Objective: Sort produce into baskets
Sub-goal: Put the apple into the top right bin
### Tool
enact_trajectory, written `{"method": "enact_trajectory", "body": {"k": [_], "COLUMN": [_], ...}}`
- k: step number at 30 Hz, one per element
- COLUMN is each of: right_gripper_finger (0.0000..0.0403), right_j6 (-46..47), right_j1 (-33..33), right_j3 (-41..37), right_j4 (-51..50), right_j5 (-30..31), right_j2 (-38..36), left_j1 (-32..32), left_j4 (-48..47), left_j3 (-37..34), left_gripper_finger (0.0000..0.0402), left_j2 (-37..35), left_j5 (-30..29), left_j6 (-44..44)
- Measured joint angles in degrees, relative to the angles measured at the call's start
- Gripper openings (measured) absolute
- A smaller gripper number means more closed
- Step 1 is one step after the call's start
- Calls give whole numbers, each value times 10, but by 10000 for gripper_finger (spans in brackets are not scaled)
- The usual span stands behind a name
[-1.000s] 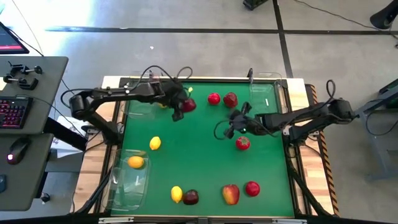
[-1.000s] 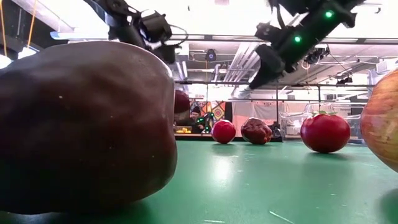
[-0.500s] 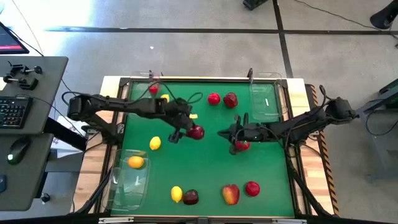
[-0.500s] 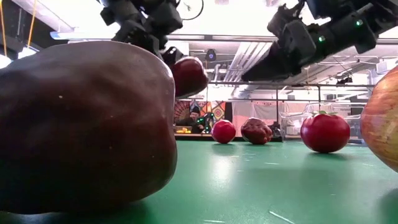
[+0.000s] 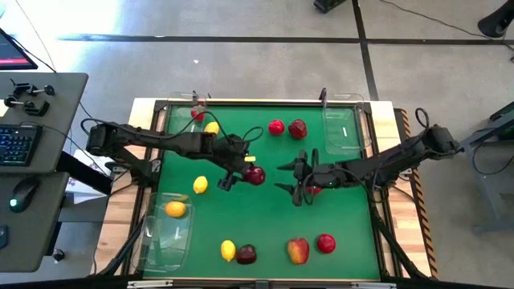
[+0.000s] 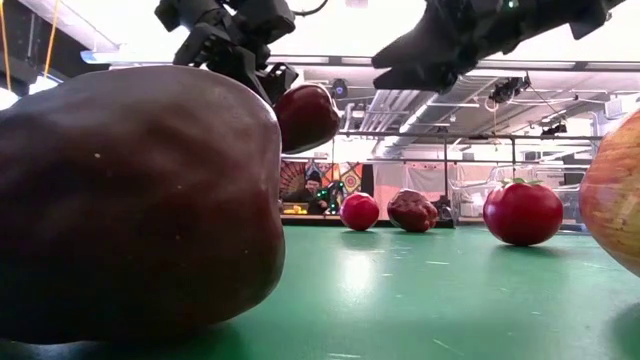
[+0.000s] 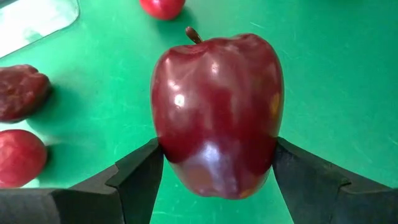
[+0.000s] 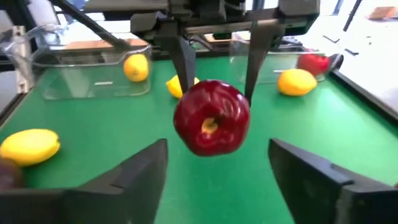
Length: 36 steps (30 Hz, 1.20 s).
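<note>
The left arm reaches in from the left edge of the high view, stretched low across the green surface [image 5: 265,217] toward the middle. Its left end effector [image 5: 241,170] pinches a dark red apple [image 5: 254,173] [image 7: 216,112] between its two fingers [image 7: 140,177], one on each side of the fruit, stem pointing away from the wrist. In the low view the apple [image 6: 306,116] hangs clear above the surface.

The right arm comes in from the right edge, also stretched toward the centre. Its right end effector [image 5: 291,177] has its fingers [image 8: 134,174] spread apart and points at the held apple [image 8: 211,117], which sits just beyond the fingertips, not touching them. A red fruit [image 5: 313,187] lies on the surface under this arm, partly hidden by it.

Around them: two red fruits [image 5: 287,128] in the upper middle; a lemon [image 5: 200,185] left of centre; a small red fruit [image 5: 197,115] in the clear tray [image 5: 173,120] at the upper left and a lemon just outside it; an orange-yellow lemon [image 5: 175,209] in the clear tray [image 5: 165,241] at the lower left; and a third clear tray [image 5: 344,132] at the upper right. Along the bottom lie a lemon [image 5: 228,250], a dark apple [image 5: 246,254], a red-yellow apple [image 5: 298,250] and a red fruit [image 5: 325,242].
</note>
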Motion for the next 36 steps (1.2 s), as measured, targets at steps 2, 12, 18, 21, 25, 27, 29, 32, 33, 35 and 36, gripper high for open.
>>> {"method": "enact_trajectory", "body": {"k": [2,12,18,21,25,27,29,32,33,35,36], "right_gripper_finger": [301,348,349,349,349,349,349,349,349,349,349], "right_j6": [4,1,12,10,-4,-5,0,0,1,2,2], "right_j1": [6,9,7,7,7,3,-2,-9,-11,-12,-12], "right_j3": [4,92,158,174,182,180,176,175,175,175,175], "right_j4": [1,-17,-81,-86,-85,-85,-85,-86,-81,-78,-77], "right_j5": [20,67,68,68,71,72,70,45,33,24,25], "right_j2": [4,115,158,175,184,184,184,184,184,184,184], "left_j1": [0,0,-1,-1,-4,-8,-12,-17,-18,-19,-19], "left_j4": [0,0,-1,-4,-6,-5,-4,0,1,1,3], "left_j3": [0,0,0,0,0,0,0,0,1,1,1], "left_gripper_finger": [266,266,266,266,266,266,266,266,266,266,266], "left_j2": [0,0,0,0,0,0,0,0,0,0,0], "left_j5": [0,0,0,0,0,1,0,-4,-4,-4,-3], "left_j6": [0,-3,-4,-4,-3,0,2,6,6,6,5]}}
